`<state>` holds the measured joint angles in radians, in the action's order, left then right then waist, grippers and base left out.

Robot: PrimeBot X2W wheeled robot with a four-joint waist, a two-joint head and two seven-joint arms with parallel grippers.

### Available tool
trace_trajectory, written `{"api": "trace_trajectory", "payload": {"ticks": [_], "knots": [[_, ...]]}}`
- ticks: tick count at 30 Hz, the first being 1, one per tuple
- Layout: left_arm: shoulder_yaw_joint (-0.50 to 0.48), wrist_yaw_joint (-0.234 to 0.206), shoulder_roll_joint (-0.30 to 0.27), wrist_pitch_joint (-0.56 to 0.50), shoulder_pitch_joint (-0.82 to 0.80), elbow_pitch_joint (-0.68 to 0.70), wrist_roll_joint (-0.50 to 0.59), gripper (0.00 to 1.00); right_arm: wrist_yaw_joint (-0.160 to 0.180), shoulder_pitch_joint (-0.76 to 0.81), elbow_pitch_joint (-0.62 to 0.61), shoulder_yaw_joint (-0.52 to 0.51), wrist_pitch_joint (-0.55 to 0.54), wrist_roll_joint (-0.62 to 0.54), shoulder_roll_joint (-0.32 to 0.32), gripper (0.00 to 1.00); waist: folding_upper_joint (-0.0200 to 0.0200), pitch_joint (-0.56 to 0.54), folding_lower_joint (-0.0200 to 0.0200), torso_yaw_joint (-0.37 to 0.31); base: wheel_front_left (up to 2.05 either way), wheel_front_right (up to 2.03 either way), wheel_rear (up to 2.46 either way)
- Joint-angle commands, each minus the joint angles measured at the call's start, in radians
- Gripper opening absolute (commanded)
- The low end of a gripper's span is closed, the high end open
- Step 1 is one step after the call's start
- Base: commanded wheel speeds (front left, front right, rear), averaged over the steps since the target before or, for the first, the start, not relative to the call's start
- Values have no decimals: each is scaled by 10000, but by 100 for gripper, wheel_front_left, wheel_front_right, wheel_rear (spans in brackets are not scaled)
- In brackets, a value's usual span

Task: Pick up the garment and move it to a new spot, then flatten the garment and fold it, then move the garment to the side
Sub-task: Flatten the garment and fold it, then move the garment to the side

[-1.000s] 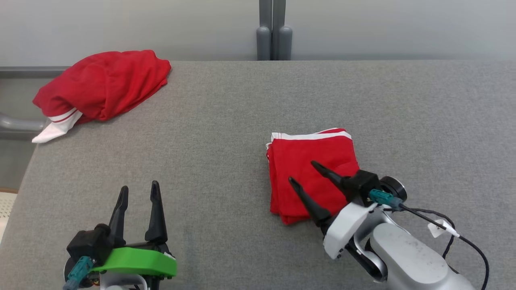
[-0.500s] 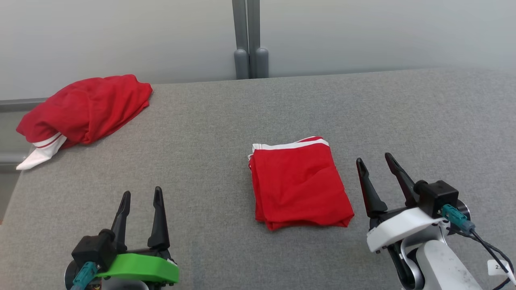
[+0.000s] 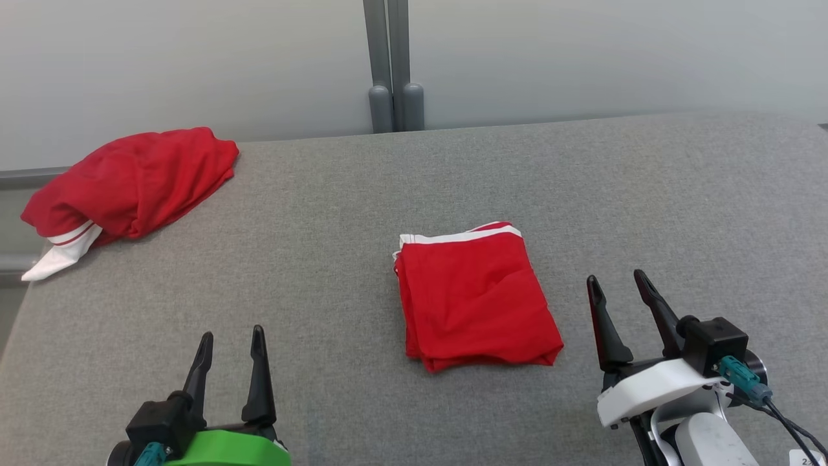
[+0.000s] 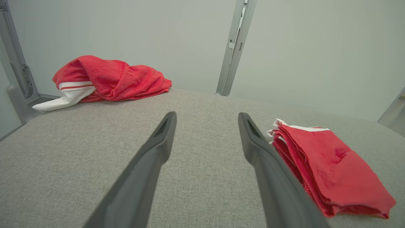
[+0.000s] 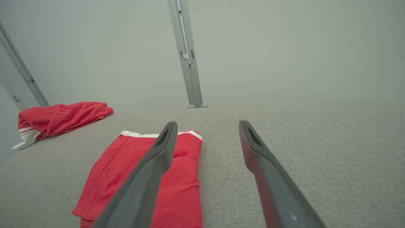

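- Low at the left of the head view, the left gripper [image 3: 232,332] has its two dark fingers spread with nothing between them. Its green mount [image 3: 226,451] is cut off by the bottom edge.
- Low at the right, the right gripper [image 3: 615,277] is also spread wide and empty, fingers pointing up the view. Its white housing [image 3: 653,388] and a cable with a teal plug [image 3: 744,380] run out of the frame at the corner.
- Between the two grippers, nearer the right one and clear of its fingers, the folded red garment [image 3: 475,301] lies flat on the grey fabric table [image 3: 336,213]. Its white-trimmed edge faces the far side.
- From the right wrist, that gripper's own left finger crosses in front of the folded garment and hides a strip of it. The near end is cut off at the bottom edge.
- Along its left side the layers are stacked, but their number is hard to make out.
- At the far left corner lies a crumpled red garment [image 3: 136,178], and its white striped cuff [image 3: 52,262] reaches over the table's left edge. What kind of clothing it is cannot be told.
- The table's near edge and right edge fall outside the head view. The far edge meets a pale wall where a grey post [image 3: 387,65] rises.
- Bare cloth lies wide open to the right of the folded garment, beyond it, and between it and the crumpled one.
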<state>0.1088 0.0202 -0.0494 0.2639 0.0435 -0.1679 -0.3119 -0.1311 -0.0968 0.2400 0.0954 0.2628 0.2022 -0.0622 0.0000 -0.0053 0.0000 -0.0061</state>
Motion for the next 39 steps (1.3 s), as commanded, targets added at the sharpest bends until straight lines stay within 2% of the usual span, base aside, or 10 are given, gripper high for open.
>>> {"api": "trace_trajectory", "payload": {"ticks": [1,15,20,27,34,39], "knots": [[7,-51,-21,6,150,7,-55,100,5,106,-25,-35,28,-83,14,100,0,8,0,23,0,0,0],[-39,-45,-21,6,-16,-92,7,100,7,3,109,-148,28,-203,73,100,0,48,0,129,0,0,0],[1,-60,-21,5,-93,-56,-17,100,7,-237,572,-362,5,-199,46,100,0,162,0,241,0,0,0],[141,-95,-22,6,-359,1,-138,100,5,-1656,1492,-316,-1409,207,-536,100,0,668,0,607,0,0,0],[337,-143,-22,6,-685,-54,-300,100,7,-3082,2613,778,-3583,1332,-1302,100,0,1286,0,1159,0,0,0],[427,-223,-22,5,-866,-9,-362,100,7,-3502,3313,1294,-4263,1930,-1645,100,0,1659,0,1564,0,0,0]]}}
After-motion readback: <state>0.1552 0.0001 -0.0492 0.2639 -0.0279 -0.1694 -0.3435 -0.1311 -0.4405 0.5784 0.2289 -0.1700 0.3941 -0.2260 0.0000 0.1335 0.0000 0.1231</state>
